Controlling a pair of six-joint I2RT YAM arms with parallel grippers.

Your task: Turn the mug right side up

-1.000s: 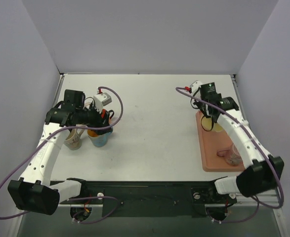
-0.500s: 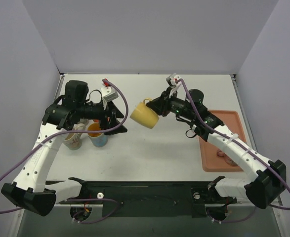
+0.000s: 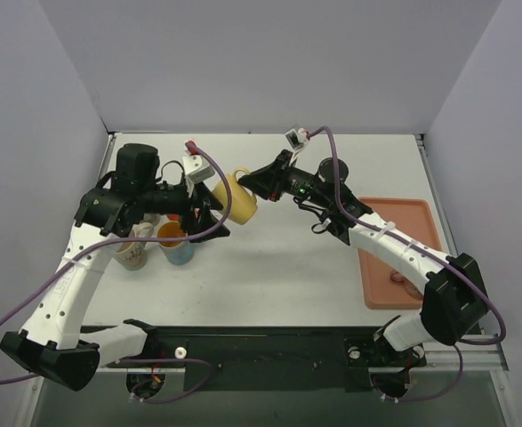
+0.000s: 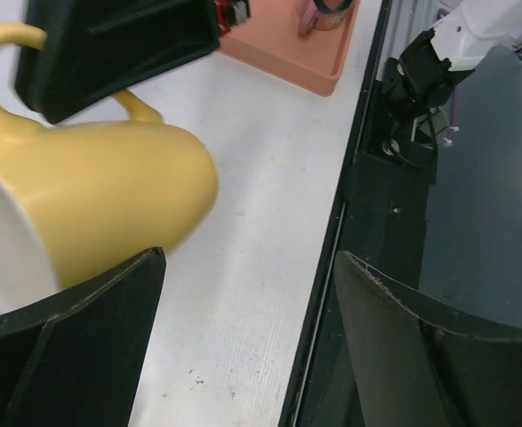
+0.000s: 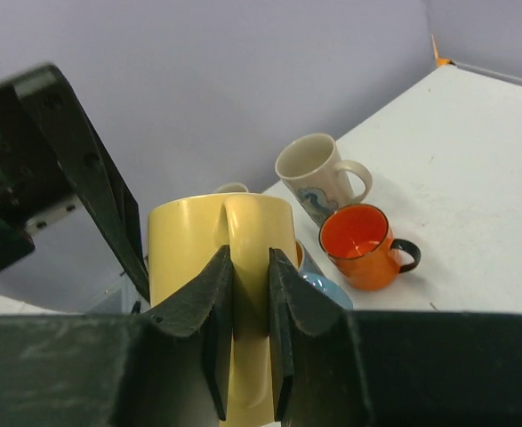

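The yellow mug (image 3: 235, 201) hangs in the air over the left part of the table, tipped on its side. My right gripper (image 3: 247, 183) is shut on its handle; in the right wrist view the fingers (image 5: 216, 294) pinch the handle of the mug (image 5: 189, 240). My left gripper (image 3: 214, 213) is open and empty right beside the mug. In the left wrist view the mug (image 4: 100, 200) lies by the left finger (image 4: 83, 338), its white inside facing that finger. The left gripper (image 4: 247, 258) has only bare table between its jaws.
A white patterned mug (image 5: 312, 176), an orange mug (image 5: 358, 245) and a blue mug (image 5: 325, 289) stand upright at the table's left, under my left arm (image 3: 109, 209). A pink tray (image 3: 385, 267) holding a small pink object (image 3: 405, 277) lies at the right.
My right arm has carried the yellow mug from the tray leftward across the table to my left gripper. My left gripper has risen from the mugs and turned toward it.
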